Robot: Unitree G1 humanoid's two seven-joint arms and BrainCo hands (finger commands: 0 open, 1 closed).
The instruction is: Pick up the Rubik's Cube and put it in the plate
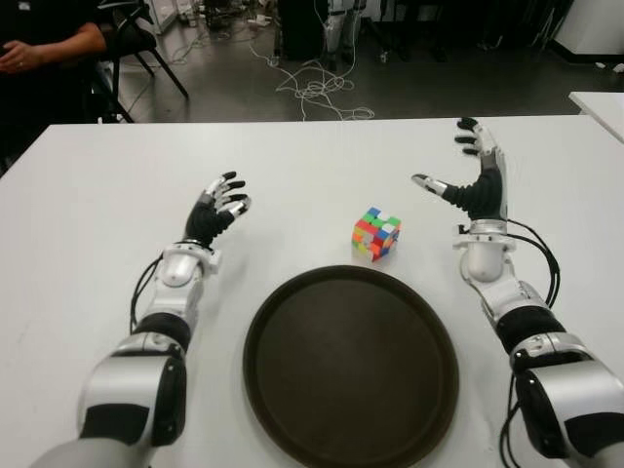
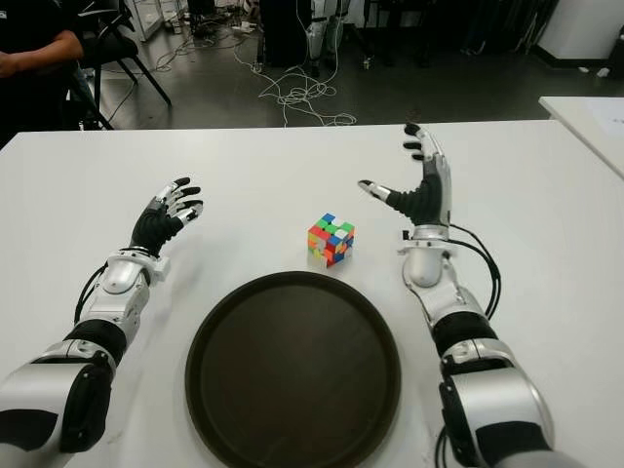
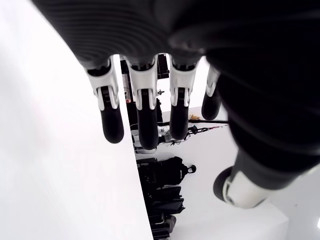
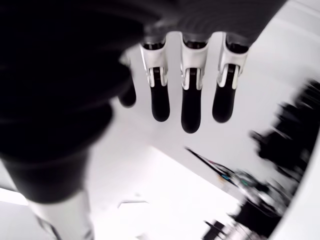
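Left eye view: the Rubik's Cube point(image 1: 376, 234) sits on the white table point(image 1: 88, 195), just beyond the far rim of the dark round plate point(image 1: 351, 366) and apart from it, one corner turned toward the robot. The right hand point(image 1: 473, 180) is near the cube on its right side, fingers spread and thumb reaching toward it, holding nothing. The left hand point(image 1: 219, 207) shows well to the left of the cube, fingers loosely extended, empty.

Right eye view: same layout; a clear strip of table separates the cube from the plate's rim. A person point(image 2: 34, 49) sits at the far left corner, beyond the table.

Left wrist view: the left hand's fingers point(image 3: 145, 120) hang straight and apart, nothing between them.

Right wrist view: the right hand's fingers point(image 4: 190, 105) are extended and parted against the pale room beyond; the cube is not in sight here.

Handling: likely light, rigid plastic with smooth, somewhat slippery stickered faces; layers may twist under uneven pressure.

Hold: best taken on two opposite flat side faces, thumb against fingers, centred rather than on corners.

Risk: its turned pose means the hand may meet an edge first and push it away.
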